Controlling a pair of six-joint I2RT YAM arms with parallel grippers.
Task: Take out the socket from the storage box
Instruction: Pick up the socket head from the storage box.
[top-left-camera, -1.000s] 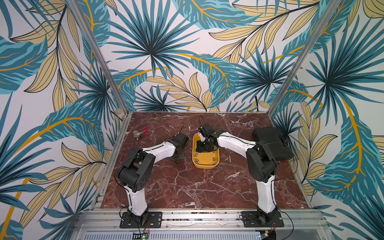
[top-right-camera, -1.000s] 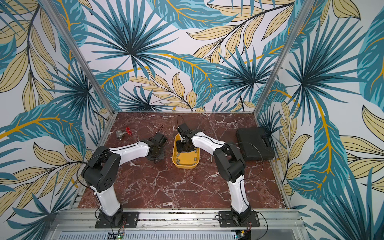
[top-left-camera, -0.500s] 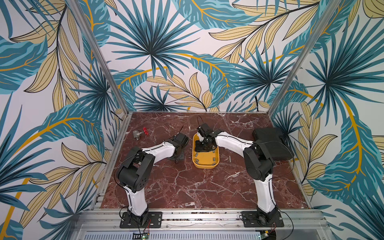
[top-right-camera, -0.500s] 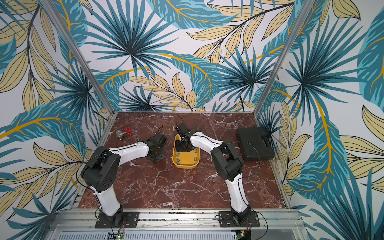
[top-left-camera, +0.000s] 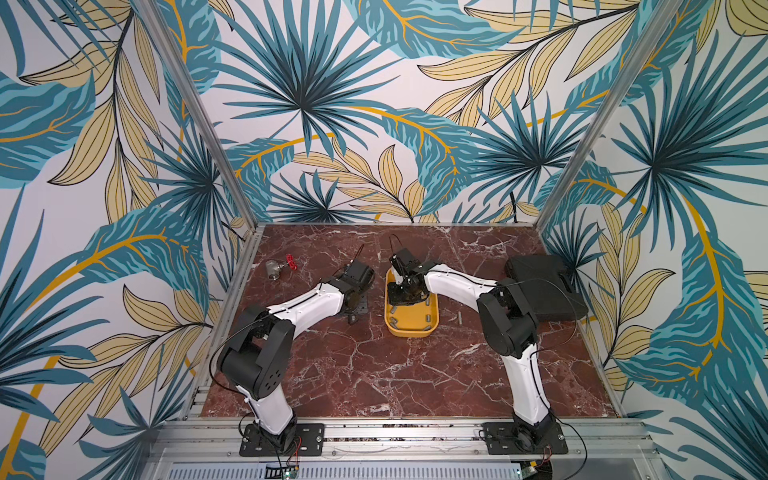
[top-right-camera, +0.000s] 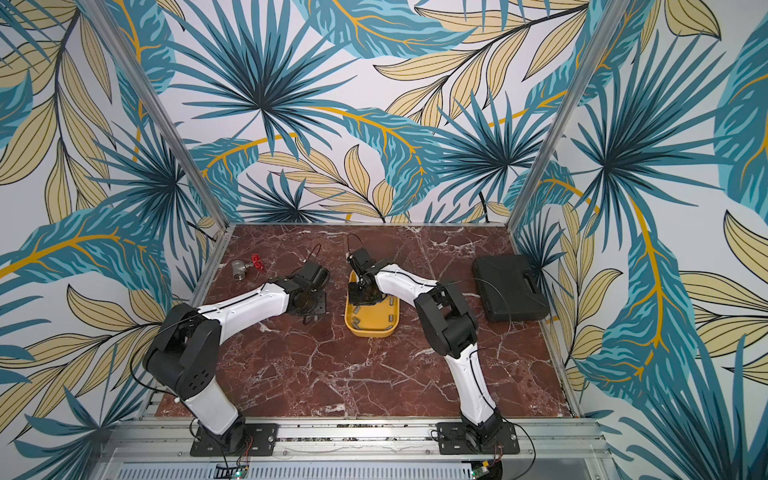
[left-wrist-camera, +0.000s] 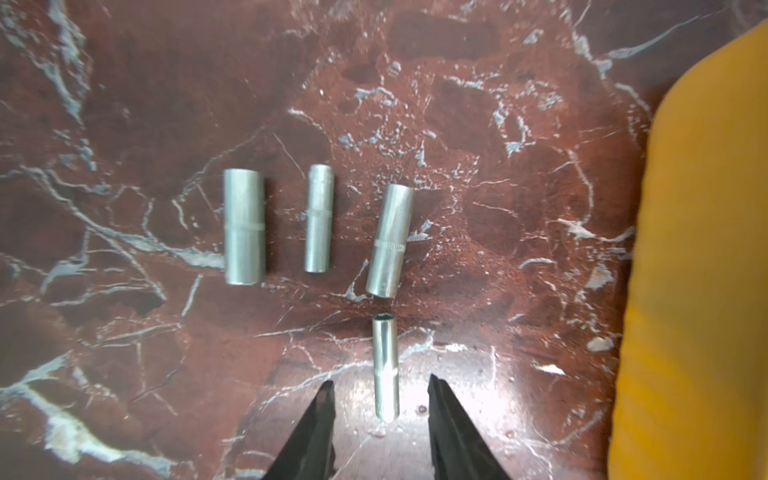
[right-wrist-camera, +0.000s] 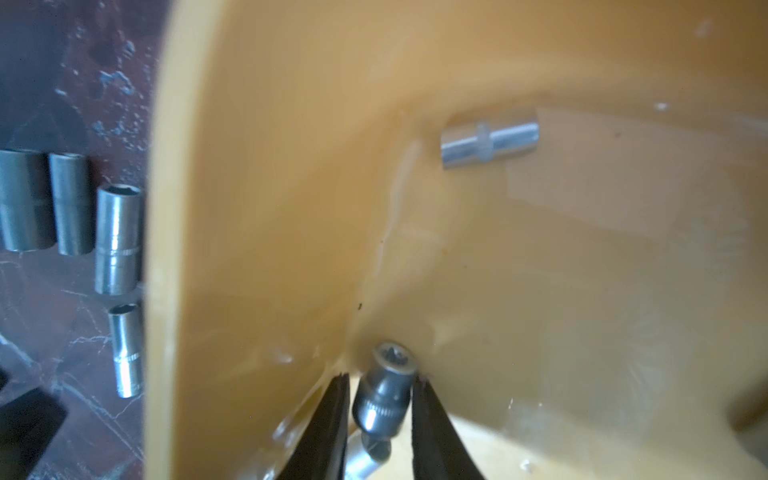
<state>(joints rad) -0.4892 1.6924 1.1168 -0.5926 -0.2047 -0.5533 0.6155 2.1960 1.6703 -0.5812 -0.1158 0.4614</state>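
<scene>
The shallow yellow plastic tray (top-left-camera: 411, 329) sits near the middle of the red marble tabletop (top-left-camera: 374, 374), a bit toward the far edge. The right gripper (right-wrist-camera: 382, 379) reaches down into the far end of the tray. Its two black fingers (right-wrist-camera: 332, 415) pinch a short dark grey metal socket (right-wrist-camera: 384, 392), one finger on each side. This socket is inside the tray, low down by the wall, and it is tilted with its open end up. I cannot tell if it touches the tray floor. A small silver socket (right-wrist-camera: 490, 141) lies flat on the tray floor, apart from it.

The left gripper (left-wrist-camera: 380, 384) hangs low over the tabletop, just beside the left side of the tray. Its fingers (left-wrist-camera: 320, 415) are spread apart and hold nothing. A thin shiny socket (left-wrist-camera: 385, 365) lies on the tabletop between them and touches neither one. A row of three silver sockets (left-wrist-camera: 318, 218) lies side by side just past it.

A black hard case (top-right-camera: 509, 286) lies by the right edge of the tabletop. A grey metal valve with a red handle (top-left-camera: 279, 268) sits near the far left corner. One more little metal socket (top-left-camera: 460, 318) lies on the tabletop, near the right side of the tray.
</scene>
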